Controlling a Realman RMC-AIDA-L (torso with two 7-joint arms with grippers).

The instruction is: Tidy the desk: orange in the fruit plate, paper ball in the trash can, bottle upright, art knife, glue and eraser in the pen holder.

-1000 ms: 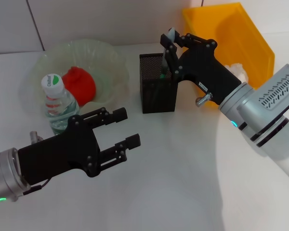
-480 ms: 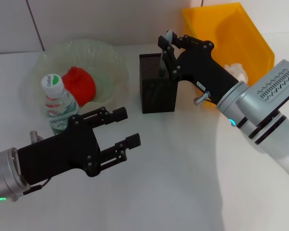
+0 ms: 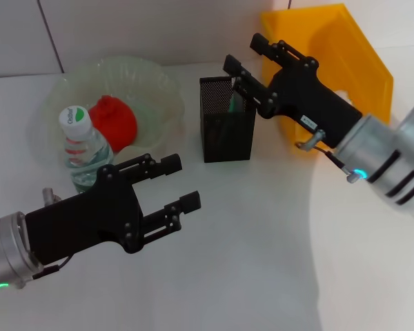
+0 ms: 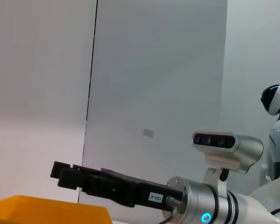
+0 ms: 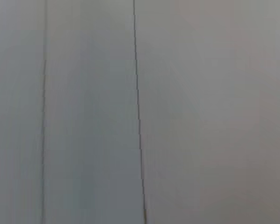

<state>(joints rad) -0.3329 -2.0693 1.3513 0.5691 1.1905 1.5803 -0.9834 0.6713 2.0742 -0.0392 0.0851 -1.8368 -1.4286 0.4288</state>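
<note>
Black mesh pen holder [image 3: 227, 128] sits mid-desk with a greenish item poking out; the right gripper [image 3: 245, 56] hangs just above it, fingers partly open, empty. Left gripper [image 3: 174, 183] hovers well above the white desk [image 3: 262, 241], fingers partly open too, near the upright clear plastic bottle [image 3: 81, 147].

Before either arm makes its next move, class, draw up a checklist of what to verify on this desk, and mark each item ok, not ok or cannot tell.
1. Right gripper has let go: ok, jaws open and empty above the pen holder.
2. Item inside the pen holder: ok, something green shows through the mesh; which item, cannot tell.
3. Bottle upright: ok, standing beside the fruit plate.
4. Orange in the fruit plate: ok.
5. Paper ball in the trash can: cannot tell, the right arm hides it.
6. Left gripper free: ok, jaws open, holding nothing.
</note>
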